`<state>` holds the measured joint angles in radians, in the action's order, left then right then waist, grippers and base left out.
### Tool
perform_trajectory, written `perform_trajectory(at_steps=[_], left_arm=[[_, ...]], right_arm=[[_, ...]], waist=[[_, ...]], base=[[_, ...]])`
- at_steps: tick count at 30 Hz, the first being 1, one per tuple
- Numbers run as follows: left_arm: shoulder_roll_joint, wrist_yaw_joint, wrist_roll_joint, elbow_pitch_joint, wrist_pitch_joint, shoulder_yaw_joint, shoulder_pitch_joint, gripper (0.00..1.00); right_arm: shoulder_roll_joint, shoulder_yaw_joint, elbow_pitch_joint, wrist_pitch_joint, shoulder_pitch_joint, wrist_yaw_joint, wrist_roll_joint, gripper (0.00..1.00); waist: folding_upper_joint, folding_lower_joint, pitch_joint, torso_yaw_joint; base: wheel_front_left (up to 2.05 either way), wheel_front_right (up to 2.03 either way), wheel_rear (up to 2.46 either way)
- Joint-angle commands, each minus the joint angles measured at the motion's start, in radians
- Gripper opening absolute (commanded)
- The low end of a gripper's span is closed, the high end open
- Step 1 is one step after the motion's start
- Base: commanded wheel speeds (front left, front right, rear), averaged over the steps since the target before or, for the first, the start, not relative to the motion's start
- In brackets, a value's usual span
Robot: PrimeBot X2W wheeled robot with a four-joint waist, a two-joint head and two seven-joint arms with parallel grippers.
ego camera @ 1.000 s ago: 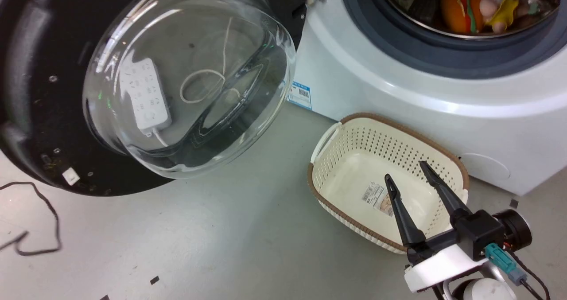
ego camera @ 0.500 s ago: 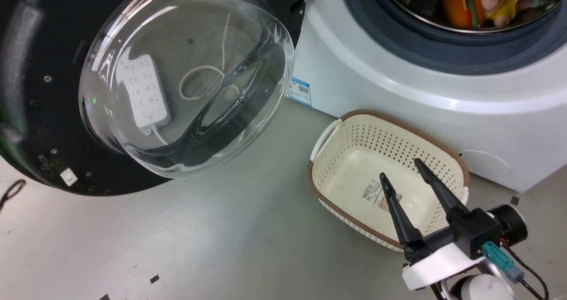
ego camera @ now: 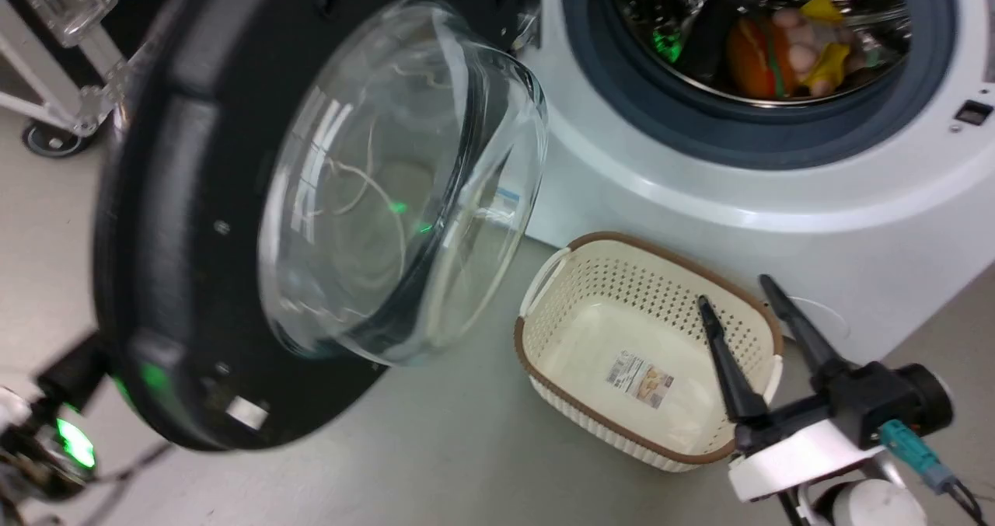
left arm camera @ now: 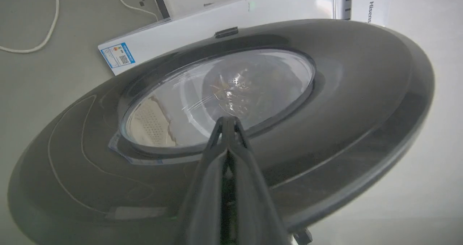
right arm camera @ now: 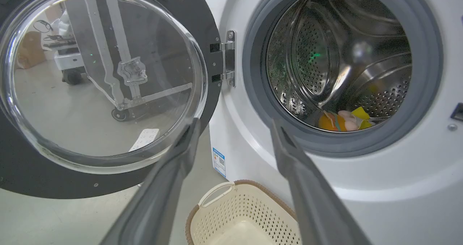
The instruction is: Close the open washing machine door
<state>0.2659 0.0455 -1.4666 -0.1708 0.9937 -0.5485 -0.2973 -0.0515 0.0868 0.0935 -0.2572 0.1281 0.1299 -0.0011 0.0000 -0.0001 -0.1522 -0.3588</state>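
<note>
The washing machine door [ego camera: 171, 200] stands open at the machine's left, its black rim turned partly edge-on and its clear glass bowl [ego camera: 396, 184] bulging toward the drum opening. The metal hinge [right arm camera: 228, 58] joins the door to the white front. My left gripper [left arm camera: 228, 120] is shut with nothing in it, its tips at the window's edge on the door's grey outer face [left arm camera: 325, 104]; I cannot tell whether they touch. My right gripper [ego camera: 734, 291] hangs open and empty over the basket, pointing between the door [right arm camera: 36, 180] and the drum [right arm camera: 343, 67].
A cream perforated basket [ego camera: 622, 246] sits on the floor against the machine's front. Soft toys [ego camera: 777, 44] lie in the steel drum inside the grey rubber ring [ego camera: 738, 134]. A metal wheeled frame [ego camera: 62, 44] stands behind the door. A white cable [left arm camera: 36, 38] lies on the floor.
The head view has shifted. The door has swung partway toward the machine and stands more edge-on. A dark part of my left arm now shows at lower left. The right gripper stays open.
</note>
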Motion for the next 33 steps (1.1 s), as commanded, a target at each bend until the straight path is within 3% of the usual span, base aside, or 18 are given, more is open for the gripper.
perform_trajectory(at_steps=[1, 7, 12, 23, 33], left_arm=[[-0.031, -0.004, -0.005, 0.034, 0.014, 0.018, 0.040, 0.00], [-0.151, -0.021, 0.002, 0.195, 0.048, 0.104, 0.165, 0.00], [-0.199, -0.030, -0.017, 0.278, 0.055, 0.185, 0.240, 0.00], [-0.215, -0.006, -0.103, 0.346, -0.089, 0.449, 0.381, 0.00], [-0.215, 0.023, -0.126, 0.305, -0.214, 0.573, 0.276, 0.00]], right_arm=[[0.001, -0.016, -0.005, -0.004, -0.009, 0.001, 0.006, 1.00], [0.001, -0.080, -0.016, -0.004, -0.022, 0.001, 0.007, 1.00], [0.001, -0.124, -0.021, -0.004, -0.017, 0.001, -0.002, 1.00], [0.001, -0.211, -0.018, -0.004, 0.007, 0.001, 0.016, 1.00], [0.001, -0.244, -0.020, -0.004, 0.030, 0.001, 0.064, 1.00]], waist=[[0.0000, 0.0001, 0.016, 0.015], [0.0000, 0.0001, 0.050, 0.057], [0.0000, 0.0001, 0.056, 0.121], [0.0000, 0.0001, -0.002, 0.353], [0.0000, 0.0001, -0.113, 0.588]], base=[[0.00, 0.00, 0.00], [0.00, 0.00, 0.00], [0.00, 0.00, 0.00], [0.00, 0.00, 0.00], [0.00, 0.00, 0.00]])
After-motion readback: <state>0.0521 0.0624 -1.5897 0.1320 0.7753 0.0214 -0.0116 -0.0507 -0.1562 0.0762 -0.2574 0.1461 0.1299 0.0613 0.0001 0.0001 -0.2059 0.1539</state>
